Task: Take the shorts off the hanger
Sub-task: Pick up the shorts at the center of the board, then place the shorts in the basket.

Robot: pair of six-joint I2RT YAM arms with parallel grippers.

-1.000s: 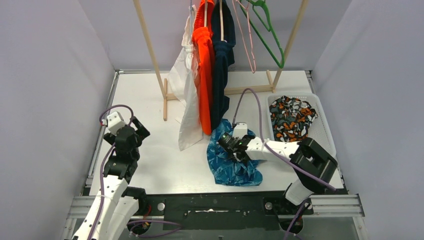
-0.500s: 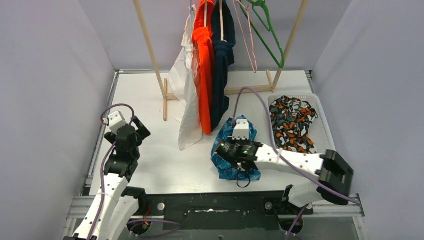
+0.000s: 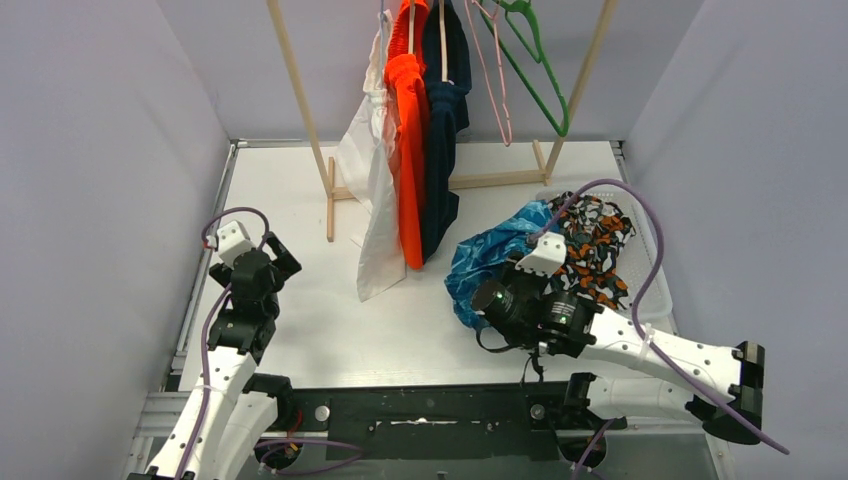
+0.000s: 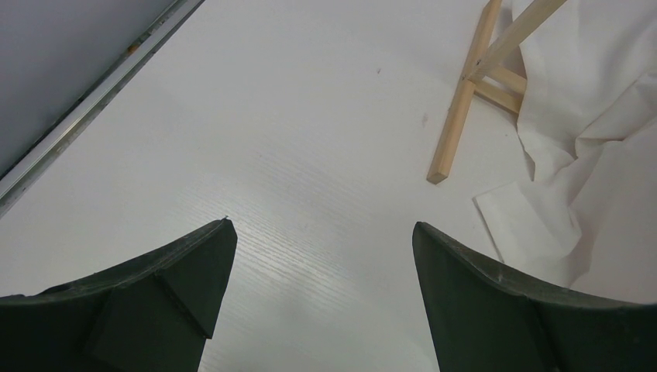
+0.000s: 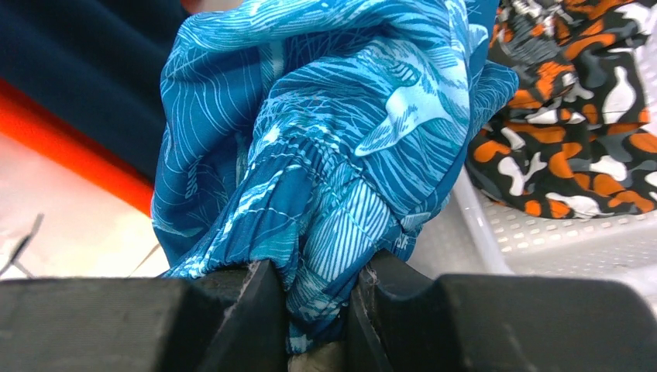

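So, two pairs are off: the camouflage shorts (image 3: 598, 240) lie in the basket (image 3: 655, 262) at right, and your right fingers (image 5: 225, 310) pinch the blue leaf-patterned shorts (image 5: 325, 155), bunched at its left rim. The white shorts (image 3: 372, 200), orange shorts (image 3: 408, 150) and navy shorts (image 3: 442, 150) hang on the far rack (image 3: 300, 100). Your left fingers (image 4: 178, 271) stand wide, holding nothing.

The blue shorts (image 5: 333, 155) are cloth, the basket (image 5: 542, 232) perforated plastic, the rack (image 4: 459, 116) wood.
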